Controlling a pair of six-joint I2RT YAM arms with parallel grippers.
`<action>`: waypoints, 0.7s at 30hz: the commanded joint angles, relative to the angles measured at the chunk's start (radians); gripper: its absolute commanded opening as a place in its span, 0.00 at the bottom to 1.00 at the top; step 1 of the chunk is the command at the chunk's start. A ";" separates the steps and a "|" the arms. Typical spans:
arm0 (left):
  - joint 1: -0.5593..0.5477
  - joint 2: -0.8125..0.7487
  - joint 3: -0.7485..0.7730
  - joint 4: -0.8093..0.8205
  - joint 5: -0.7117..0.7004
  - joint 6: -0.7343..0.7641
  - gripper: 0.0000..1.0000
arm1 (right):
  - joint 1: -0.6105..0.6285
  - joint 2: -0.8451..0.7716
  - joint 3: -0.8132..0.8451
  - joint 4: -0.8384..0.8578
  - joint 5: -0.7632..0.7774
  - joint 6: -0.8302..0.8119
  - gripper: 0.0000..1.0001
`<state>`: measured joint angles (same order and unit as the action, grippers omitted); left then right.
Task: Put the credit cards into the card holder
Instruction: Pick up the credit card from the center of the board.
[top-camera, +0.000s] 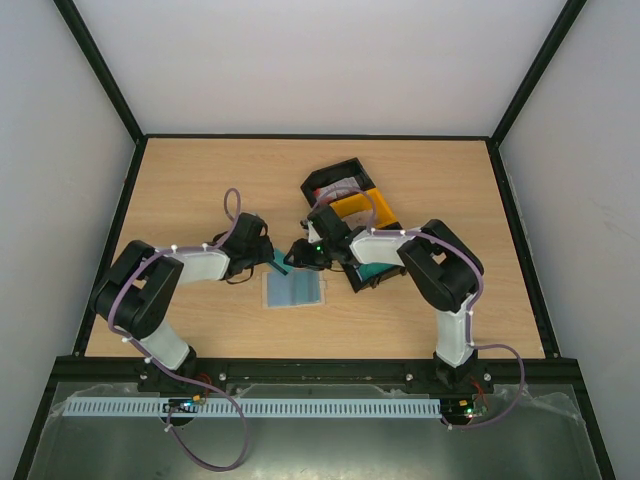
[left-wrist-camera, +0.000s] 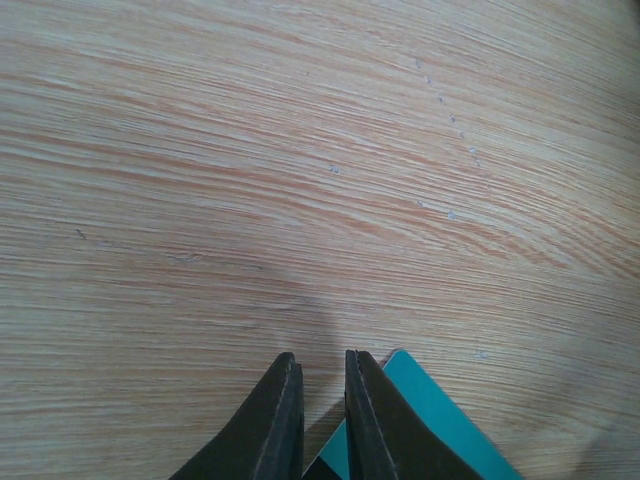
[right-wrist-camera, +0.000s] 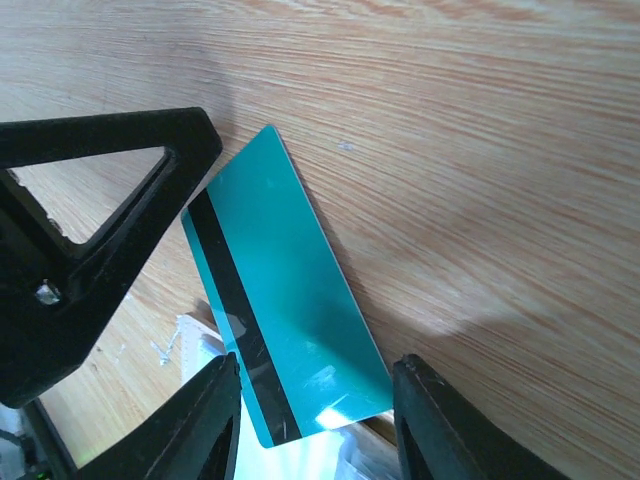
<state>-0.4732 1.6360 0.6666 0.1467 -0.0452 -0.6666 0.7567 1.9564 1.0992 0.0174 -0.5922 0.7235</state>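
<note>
Top external view: a wooden table (top-camera: 200, 180) is seen from above, with a black-and-yellow tray (top-camera: 350, 205) lying at an angle near its middle. The card holder (top-camera: 293, 290) is laid flat on the wood just in front of the tray, with its greyish-blue face turned up. Both arms are bent inward, so that the left gripper (top-camera: 268, 252) and the right gripper (top-camera: 298, 255) are brought close together just behind the holder. A teal card (top-camera: 274, 261) is glimpsed between them.

Left wrist view: the left gripper (left-wrist-camera: 320, 356) is pointed at bare wood grain. Its fingers (left-wrist-camera: 275, 430) are drawn almost together, with only a narrow slit left between them. The teal card (left-wrist-camera: 440, 420) is seen face-on to the right of them and partly hidden behind them. Whether it is pinched there cannot be told.

Right wrist view: the teal card (right-wrist-camera: 270, 260) is shown with a dark stripe (right-wrist-camera: 235, 320) along one long side. Its near end is set between the fingers of the right gripper (right-wrist-camera: 315, 362). The fingers are still part open, so the card is not yet clasped across its width. A black triangular finger (right-wrist-camera: 100, 290) of the left gripper is placed against the card's far corner. A pale edge of the card holder (right-wrist-camera: 195, 338) is seen below the card.
</note>
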 joint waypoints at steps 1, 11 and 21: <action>-0.011 0.039 -0.053 -0.144 -0.010 -0.018 0.16 | -0.001 0.039 -0.032 0.016 -0.045 0.034 0.42; -0.023 0.044 -0.080 -0.147 -0.023 -0.051 0.10 | -0.016 0.057 -0.029 0.055 -0.108 0.052 0.41; -0.058 0.035 -0.119 -0.152 -0.026 -0.122 0.09 | -0.017 0.105 -0.009 0.039 -0.159 0.022 0.41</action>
<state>-0.5011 1.6283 0.6155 0.2073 -0.1081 -0.7467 0.7387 2.0003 1.0927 0.1055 -0.7368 0.7628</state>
